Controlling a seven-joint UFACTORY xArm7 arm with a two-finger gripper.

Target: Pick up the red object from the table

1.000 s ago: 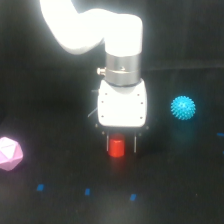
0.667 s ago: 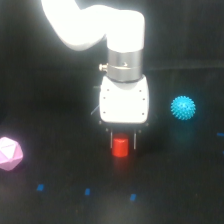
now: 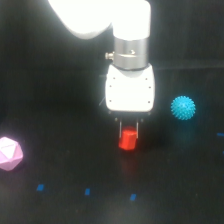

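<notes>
The red object (image 3: 127,141) is a small stubby red block in the middle of the exterior view. It sits between the two dark fingers of my gripper (image 3: 128,134), which hangs straight down from the white wrist housing (image 3: 129,90). The jaws stand close against the object's sides and appear shut on it. It seems to be held just above the black table (image 3: 75,165). The top of the object is visible between the fingers.
A cyan spiky ball (image 3: 183,108) lies toward the exterior view's right, level with the wrist housing. A pink polyhedron (image 3: 10,153) lies at the exterior view's left edge. Small blue marks (image 3: 87,191) dot the table toward the bottom of the view.
The arm has moved up and slightly toward the exterior view's right, and the red object has moved with it. The ball and the polyhedron have not moved.
</notes>
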